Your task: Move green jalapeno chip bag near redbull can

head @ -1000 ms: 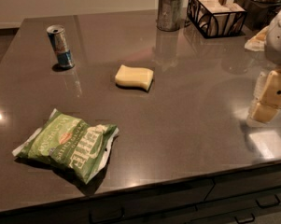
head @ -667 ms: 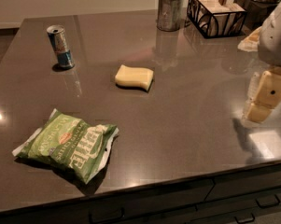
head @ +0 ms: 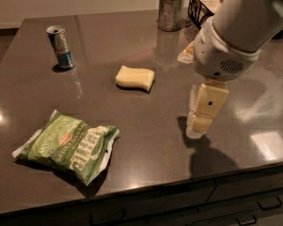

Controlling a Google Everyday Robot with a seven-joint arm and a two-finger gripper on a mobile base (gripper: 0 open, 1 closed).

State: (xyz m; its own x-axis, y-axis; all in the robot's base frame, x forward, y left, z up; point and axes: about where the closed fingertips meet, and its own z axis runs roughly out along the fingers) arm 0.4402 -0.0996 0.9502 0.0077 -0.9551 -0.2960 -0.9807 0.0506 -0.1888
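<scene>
The green jalapeno chip bag (head: 68, 146) lies flat near the front left of the dark table (head: 145, 135), white lettering up. The redbull can (head: 61, 46) stands upright at the back left, well apart from the bag. My gripper (head: 200, 119) hangs from the white arm at the right of centre, pointing down well above the table, well to the right of the bag and holding nothing that I can see.
A pale yellow sponge-like block (head: 135, 77) lies mid-table between can and arm. A metal cup (head: 171, 12) with white items and a dark box (head: 203, 5) stand at the back right. The table's front edge has drawers (head: 225, 206) below.
The arm and gripper have swung left from the table's right edge toward the middle. The bag, can and sponge have not moved.
</scene>
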